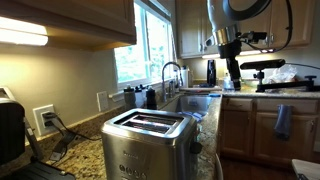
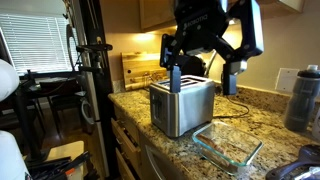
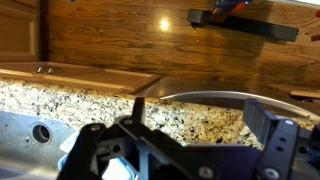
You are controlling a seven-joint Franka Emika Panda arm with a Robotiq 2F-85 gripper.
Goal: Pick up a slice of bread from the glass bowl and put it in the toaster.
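Observation:
The brushed steel toaster (image 1: 150, 142) stands on the granite counter, and both exterior views show it (image 2: 182, 106). A clear glass bowl (image 2: 228, 146) lies on the counter in front of the toaster. I cannot make out a slice of bread in it or anywhere else. My gripper (image 2: 203, 80) hangs open and empty in the air above and behind the toaster. It also shows in an exterior view (image 1: 232, 74). In the wrist view the two dark fingers (image 3: 198, 108) are spread wide with only granite between them.
A sink (image 1: 196, 101) with a faucet (image 1: 172, 72) lies behind the toaster under the window. A grey bottle (image 2: 303, 98) stands to the right. A black appliance (image 1: 10, 130) stands at the left edge. Wooden cabinets (image 3: 110, 35) fill the background.

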